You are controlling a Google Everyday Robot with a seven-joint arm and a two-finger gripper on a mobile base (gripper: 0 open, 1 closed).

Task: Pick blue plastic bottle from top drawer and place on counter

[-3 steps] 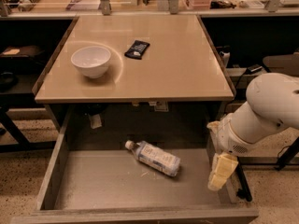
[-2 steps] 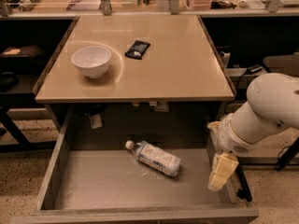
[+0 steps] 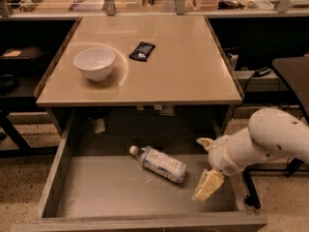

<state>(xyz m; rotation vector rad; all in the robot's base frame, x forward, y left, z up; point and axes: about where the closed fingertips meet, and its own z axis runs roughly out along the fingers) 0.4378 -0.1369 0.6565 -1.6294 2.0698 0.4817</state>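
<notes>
Now claw (image 3: 206, 165) hangs wide open, empty, lower right in top drawer (image 3: 55, 171); blue plastic bottle (image 3: 161, 164) lies lower centre.

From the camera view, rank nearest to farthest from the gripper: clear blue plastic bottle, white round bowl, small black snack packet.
1. Blue plastic bottle, in the top drawer, left of the gripper at its right end.
2. Black snack packet and white bowl, on the counter: too close to call.
</notes>
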